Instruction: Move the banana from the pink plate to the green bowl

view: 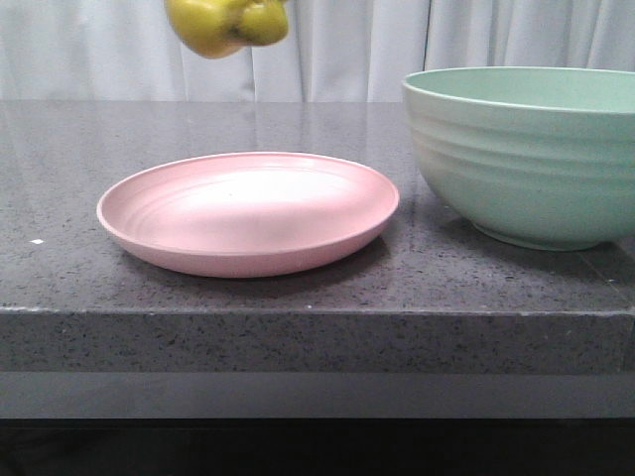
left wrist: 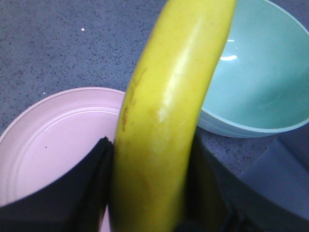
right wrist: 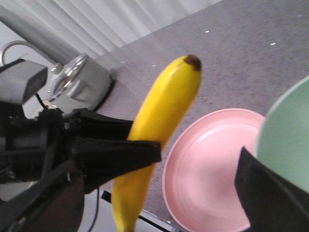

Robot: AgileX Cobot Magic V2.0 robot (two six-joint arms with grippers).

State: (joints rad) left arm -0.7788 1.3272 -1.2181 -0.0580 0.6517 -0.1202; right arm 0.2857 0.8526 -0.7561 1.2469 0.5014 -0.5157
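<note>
The yellow banana (view: 226, 25) hangs high above the pink plate (view: 248, 213), cut off by the top of the front view. My left gripper (left wrist: 150, 145) is shut on the banana (left wrist: 169, 111), with a black finger on each side. The right wrist view shows the left gripper's fingers (right wrist: 116, 154) clamped on the banana (right wrist: 164, 106), dark tip up. The pink plate (left wrist: 53, 145) is empty. The green bowl (view: 526, 149) stands to the plate's right, empty inside (left wrist: 260, 82). My right gripper (right wrist: 159, 188) is open, high above the table, holding nothing.
The dark speckled stone table (view: 298, 317) has its front edge close to the plate. White curtains (view: 347, 50) hang behind. A silver metal appliance (right wrist: 82, 79) sits off the table's left side. The left arm's body (right wrist: 24, 130) fills that side of the right wrist view.
</note>
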